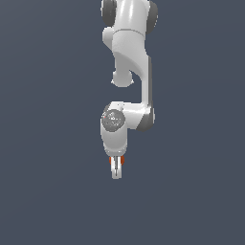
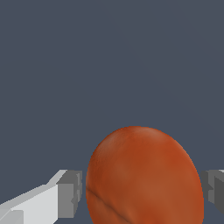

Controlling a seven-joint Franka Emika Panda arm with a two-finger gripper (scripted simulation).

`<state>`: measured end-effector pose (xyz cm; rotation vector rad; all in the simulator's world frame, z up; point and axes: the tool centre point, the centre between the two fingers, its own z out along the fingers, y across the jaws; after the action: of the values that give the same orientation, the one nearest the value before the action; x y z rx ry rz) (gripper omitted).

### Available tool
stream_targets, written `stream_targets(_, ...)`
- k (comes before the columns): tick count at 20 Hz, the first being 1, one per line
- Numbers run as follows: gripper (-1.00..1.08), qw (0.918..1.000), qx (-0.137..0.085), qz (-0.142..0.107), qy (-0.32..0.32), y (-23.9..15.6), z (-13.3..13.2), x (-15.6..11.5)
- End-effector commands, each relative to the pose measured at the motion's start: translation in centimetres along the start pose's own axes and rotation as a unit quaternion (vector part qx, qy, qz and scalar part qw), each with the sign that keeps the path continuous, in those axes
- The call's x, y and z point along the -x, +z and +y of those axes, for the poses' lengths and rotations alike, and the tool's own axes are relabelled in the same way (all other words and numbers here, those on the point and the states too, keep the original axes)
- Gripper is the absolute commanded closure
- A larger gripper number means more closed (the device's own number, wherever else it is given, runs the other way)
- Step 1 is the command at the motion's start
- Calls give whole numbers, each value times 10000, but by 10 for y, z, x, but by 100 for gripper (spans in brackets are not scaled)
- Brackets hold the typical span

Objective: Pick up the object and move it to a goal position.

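Note:
The orange-red ball [image 2: 144, 175] fills the space between my two grey finger pads [image 2: 70, 194] in the wrist view, and both pads sit right against its sides. My white gripper [image 1: 116, 168] hangs at the end of the arm, pointing down in the exterior view, shut on the ball. There the ball [image 1: 122, 159] shows only as small orange slivers on either side of the fingers; the rest of it is hidden behind them.
The white arm [image 1: 129, 52] reaches down from the top middle of the exterior view. Around it is only a plain dark blue-grey ground [image 1: 48, 143], with no other object or goal marker showing.

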<state>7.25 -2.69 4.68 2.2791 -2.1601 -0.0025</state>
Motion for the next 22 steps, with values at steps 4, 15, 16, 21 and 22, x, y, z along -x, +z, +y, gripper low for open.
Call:
stream_targets(4, 108, 10000, -10, 0, 0, 0, -1, 0)
stream_targets(15, 108, 10000, -6, 0, -1, 0, 0, 0)
stream_targets(16, 108, 10000, -6, 0, -1, 0, 1, 0)
stream_targets(21, 108, 10000, -6, 0, -1, -1, 9, 2)
stream_targets(22, 108, 10000, -6, 0, -1, -1, 12, 2)
